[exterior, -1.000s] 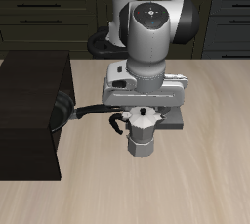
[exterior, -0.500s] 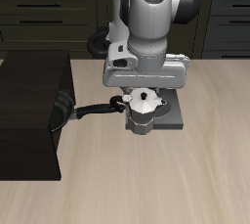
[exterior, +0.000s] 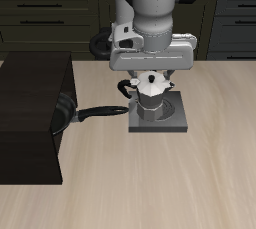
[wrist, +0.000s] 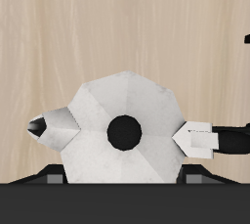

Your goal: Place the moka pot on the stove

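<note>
The silver faceted moka pot hangs in my gripper, which is shut on its top. The pot's base is over the dark round burner of the flat grey stove; I cannot tell whether it touches the burner. The pot's black handle points toward the frying pan. In the wrist view I look straight down on the pot's lid, with its black knob in the middle, its spout at one end and its black handle at the other. My fingers do not show clearly there.
A black frying pan leans against the large black box, and its long handle reaches almost to the stove's edge. Dark cabinets stand behind the table. Bare wooden tabletop lies in front of the stove.
My gripper has carried the moka pot from in front of the stove, near the pan's handle, back and upward to over the burner. The pan and stove have not moved.
</note>
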